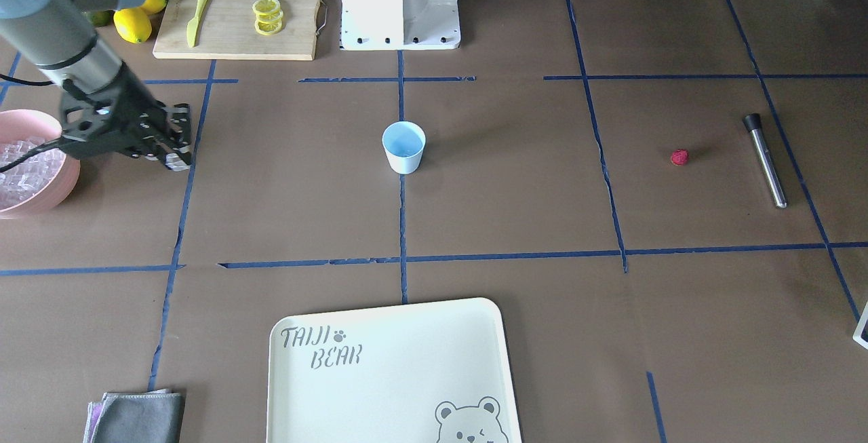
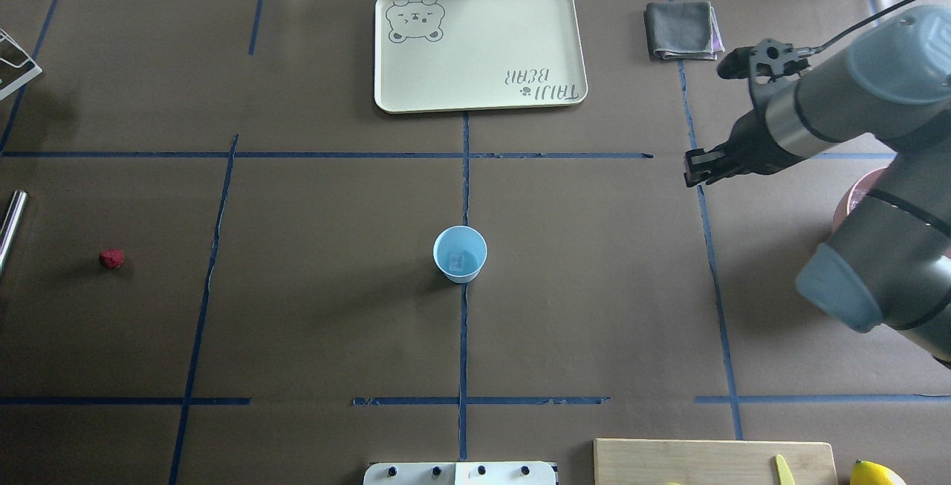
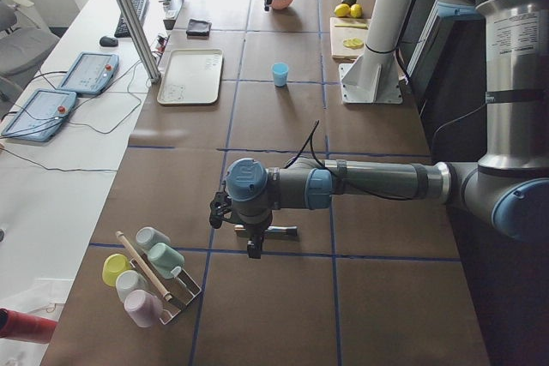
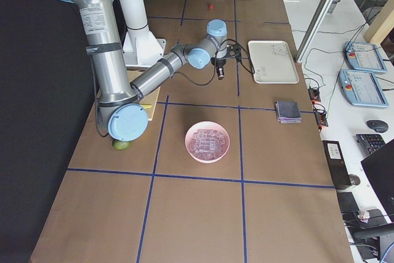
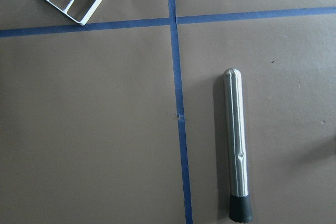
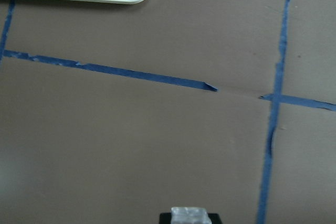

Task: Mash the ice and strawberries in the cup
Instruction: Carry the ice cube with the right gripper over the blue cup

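Observation:
The pale-blue cup (image 1: 403, 148) stands upright at the table's middle, with one clear ice cube (image 2: 458, 258) inside. More ice fills the pink bowl (image 1: 64, 185). The red strawberry (image 1: 679, 157) lies alone on the table, also seen in the overhead view (image 2: 111, 258). My right gripper (image 1: 178, 152) hangs between bowl and cup, shut on an ice cube (image 6: 190, 216). A steel muddler (image 5: 237, 145) lies beyond the strawberry. My left gripper (image 3: 253, 246) hovers over the muddler; it shows only in the exterior left view, and it is open.
A cream bear tray (image 2: 475, 47) lies at the operators' side with a grey cloth (image 2: 682, 28) beside it. A cutting board (image 1: 230, 36) holds lemon slices and a yellow knife, with lemons (image 1: 132, 24) next to it. A rack of cups (image 3: 150, 272) stands near the left arm.

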